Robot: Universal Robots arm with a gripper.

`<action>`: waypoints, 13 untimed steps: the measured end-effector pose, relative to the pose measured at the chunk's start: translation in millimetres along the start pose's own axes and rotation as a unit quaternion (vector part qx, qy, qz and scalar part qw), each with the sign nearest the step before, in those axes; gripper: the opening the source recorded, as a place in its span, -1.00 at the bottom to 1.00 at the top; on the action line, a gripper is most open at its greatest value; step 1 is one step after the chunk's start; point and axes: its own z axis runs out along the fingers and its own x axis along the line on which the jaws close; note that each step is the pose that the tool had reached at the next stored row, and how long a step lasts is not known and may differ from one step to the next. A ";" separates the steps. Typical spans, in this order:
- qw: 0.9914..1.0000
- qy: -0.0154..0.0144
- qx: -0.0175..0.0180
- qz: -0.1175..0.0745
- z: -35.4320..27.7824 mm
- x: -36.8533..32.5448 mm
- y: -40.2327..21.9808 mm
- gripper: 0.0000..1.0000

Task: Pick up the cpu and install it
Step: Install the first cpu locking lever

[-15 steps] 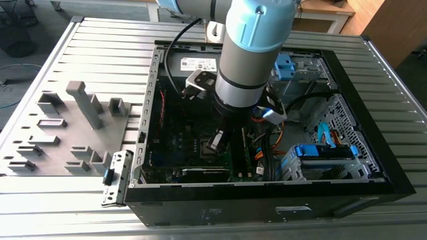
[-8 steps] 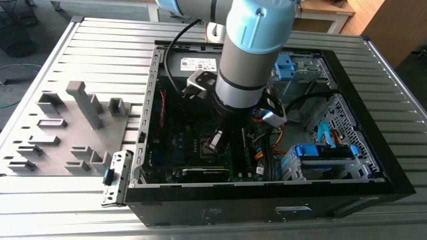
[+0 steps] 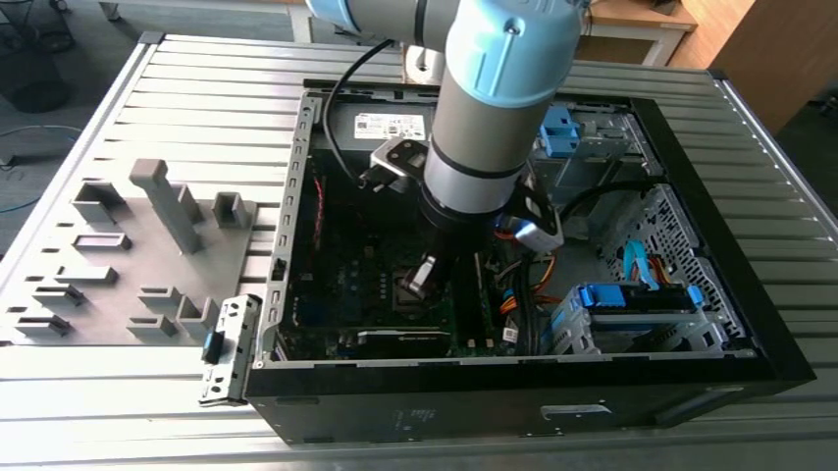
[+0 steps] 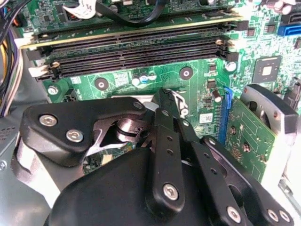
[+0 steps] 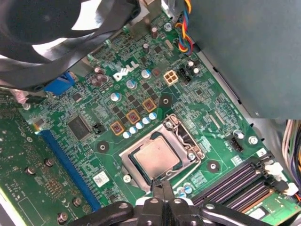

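Reaching steeply down into open black computer case (image 3: 681, 324), black linkage gripper (image 5: 162, 186) fingers pressed together, empty, tips at socket edge. Silvery square cpu (image 5: 155, 156) seated in metal socket frame (image 5: 183, 136) on green motherboard (image 5: 117, 99).

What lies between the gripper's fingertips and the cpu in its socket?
Nothing: in the first wrist view the gripper tips reach the edge of the cpu lying in the socket frame.

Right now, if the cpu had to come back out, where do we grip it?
The cpu lies flat inside the socket frame, silver face up. Come straight down from above and pinch two opposite edges; the frame walls probably leave little room for the gripper fingers, so suction on the face may suit better.
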 end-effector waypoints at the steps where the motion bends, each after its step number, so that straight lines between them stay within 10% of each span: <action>1: 1.000 0.001 0.000 0.004 0.3 0.0 0.0 -0.80; 13: 0.999 0.003 0.000 0.042 5.6 -0.3 -0.1 -0.80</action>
